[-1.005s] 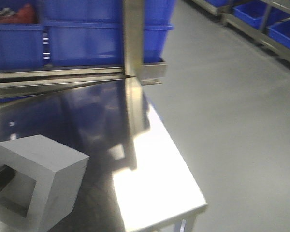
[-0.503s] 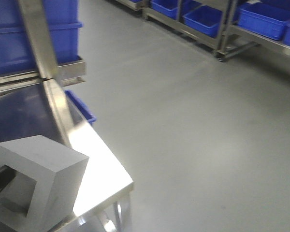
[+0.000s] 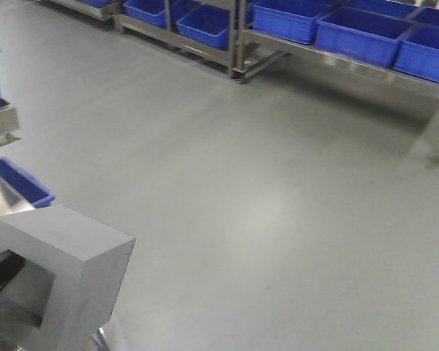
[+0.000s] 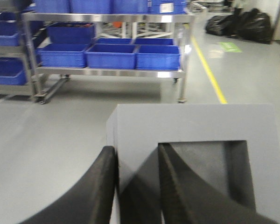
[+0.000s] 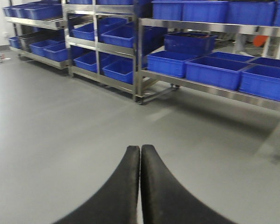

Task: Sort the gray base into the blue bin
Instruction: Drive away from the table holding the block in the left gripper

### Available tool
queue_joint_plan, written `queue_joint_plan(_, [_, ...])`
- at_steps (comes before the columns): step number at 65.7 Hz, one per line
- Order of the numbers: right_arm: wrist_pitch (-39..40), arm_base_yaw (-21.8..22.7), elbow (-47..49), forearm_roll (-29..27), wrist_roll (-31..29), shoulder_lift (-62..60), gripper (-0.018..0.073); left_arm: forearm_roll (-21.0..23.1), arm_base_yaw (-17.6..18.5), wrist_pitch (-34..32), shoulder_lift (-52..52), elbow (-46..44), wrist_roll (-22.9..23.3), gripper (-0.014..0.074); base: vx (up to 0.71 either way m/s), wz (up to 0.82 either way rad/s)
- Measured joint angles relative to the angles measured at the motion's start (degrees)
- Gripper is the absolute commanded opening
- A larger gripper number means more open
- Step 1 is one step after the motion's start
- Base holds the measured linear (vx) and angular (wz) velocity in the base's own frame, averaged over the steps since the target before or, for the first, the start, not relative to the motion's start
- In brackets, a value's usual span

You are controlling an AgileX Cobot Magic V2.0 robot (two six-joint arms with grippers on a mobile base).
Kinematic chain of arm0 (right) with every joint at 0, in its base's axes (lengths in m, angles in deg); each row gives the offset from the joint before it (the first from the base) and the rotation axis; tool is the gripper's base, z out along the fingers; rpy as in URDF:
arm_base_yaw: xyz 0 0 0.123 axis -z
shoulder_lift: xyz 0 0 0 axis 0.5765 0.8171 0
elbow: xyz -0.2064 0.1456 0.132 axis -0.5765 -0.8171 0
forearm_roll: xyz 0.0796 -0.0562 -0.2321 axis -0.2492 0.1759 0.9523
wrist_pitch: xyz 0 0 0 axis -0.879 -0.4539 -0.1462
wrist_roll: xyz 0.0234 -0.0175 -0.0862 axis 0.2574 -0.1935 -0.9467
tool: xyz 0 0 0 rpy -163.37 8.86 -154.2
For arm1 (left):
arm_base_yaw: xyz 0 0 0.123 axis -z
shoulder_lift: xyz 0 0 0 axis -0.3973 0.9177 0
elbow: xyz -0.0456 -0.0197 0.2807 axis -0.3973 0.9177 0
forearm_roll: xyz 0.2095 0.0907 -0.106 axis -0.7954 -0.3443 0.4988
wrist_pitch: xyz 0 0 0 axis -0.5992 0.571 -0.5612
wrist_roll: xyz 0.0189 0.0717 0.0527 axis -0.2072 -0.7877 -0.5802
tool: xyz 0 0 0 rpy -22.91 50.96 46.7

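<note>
Since the gray base (image 3: 55, 278) needs secure carrying, the left gripper (image 4: 137, 156) clamps 1 wall, 1 finger inside the recess, holding it above the floor (image 3: 278, 183); the right gripper (image 5: 140, 151) is fully closed, empty.

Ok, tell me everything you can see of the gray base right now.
The gray base is a matte, smooth gray cube-like block with a square recess sunk into one face; no marks show. The left hand grips one wall of that recess, one black finger inside, the other on the outer side. In the front view it sits lower left, with gray floor behind.
</note>
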Motion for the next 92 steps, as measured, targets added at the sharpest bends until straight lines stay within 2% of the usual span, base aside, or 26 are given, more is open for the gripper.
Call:
queue_joint_plan(43, [0.0,0.0,0.0,0.0,0.0,0.0,-0.0009,0.0,0.0,0.0,0.0,0.0,0.0,-0.0006,0.03,-0.36])
queue_joint_plan(92, [0.0,0.0,0.0,0.0,0.0,0.0,-0.0009,0.0,0.0,0.0,0.0,0.0,0.0,-0.0006,0.11,-0.63])
